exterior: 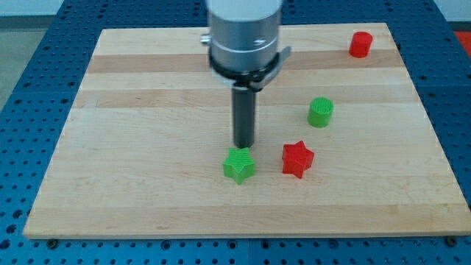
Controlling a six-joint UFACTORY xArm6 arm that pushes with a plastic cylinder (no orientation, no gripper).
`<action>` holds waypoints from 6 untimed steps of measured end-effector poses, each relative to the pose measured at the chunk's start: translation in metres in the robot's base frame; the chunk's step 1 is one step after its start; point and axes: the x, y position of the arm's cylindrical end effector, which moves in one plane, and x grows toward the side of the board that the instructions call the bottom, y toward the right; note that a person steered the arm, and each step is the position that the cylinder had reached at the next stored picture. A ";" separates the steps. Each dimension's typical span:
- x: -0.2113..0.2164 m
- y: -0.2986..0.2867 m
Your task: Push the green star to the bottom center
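The green star (pixel 239 165) sits toward the table's (pixel 132 184) bottom centre, left of the red star (pixel 297 159). My tip (pixel 243 146) seems to touch its top edge — no claw fitted. It looks light and rigid — push a flat side.

Two green blocks (pixel 240 165) (pixel 320 112), two red blocks (pixel 297 159) (pixel 360 44)

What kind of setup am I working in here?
Likely a lab test bench: a wooden board on a blue perforated table, with small printed-looking blocks, among them the green star just below my tip, toward the view's bottom.
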 end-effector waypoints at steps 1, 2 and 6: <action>0.008 -0.004; 0.012 -0.004; 0.049 -0.004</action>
